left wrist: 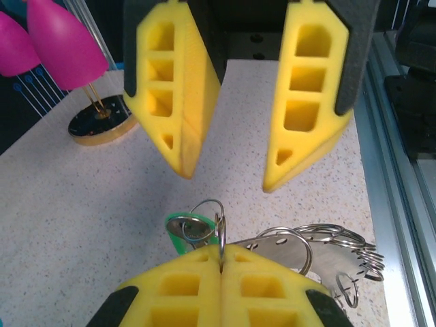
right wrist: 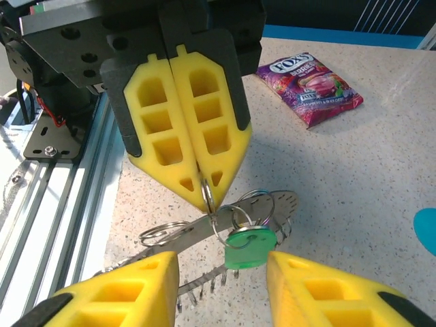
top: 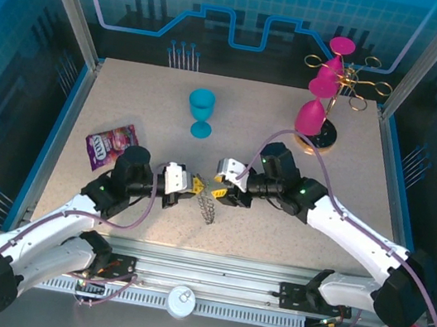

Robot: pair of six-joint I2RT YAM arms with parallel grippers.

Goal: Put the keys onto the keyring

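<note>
The two pincers meet tip to tip over the near middle of the worktop (top: 129,98). Its near edge and the metal rail (top: 210,264) lie close behind them, while bare surface runs well beyond and to both sides. The goblet (top: 201,111) stands well beyond the left pincer (top: 192,184). The candy bag (top: 111,144) lies out to that pincer's left, apart from it. The gold rack (top: 328,136) with its pink goblets stands far beyond the right pincer (top: 219,187), near the worktop's far right corner. The left pincer is fully closed, its tips clamped on a thin wire ring of the keys (right wrist: 250,246). The green tag hangs just under those tips, and the keyring (right wrist: 197,235), a flat strip fringed with small loops, trails from the same point towards the rail side, low over the worktop. The right pincer stands about half open and holds nothing. Its fingers (right wrist: 310,289) straddle the green tag, which sits just beside one finger; I cannot tell whether they touch.
</note>
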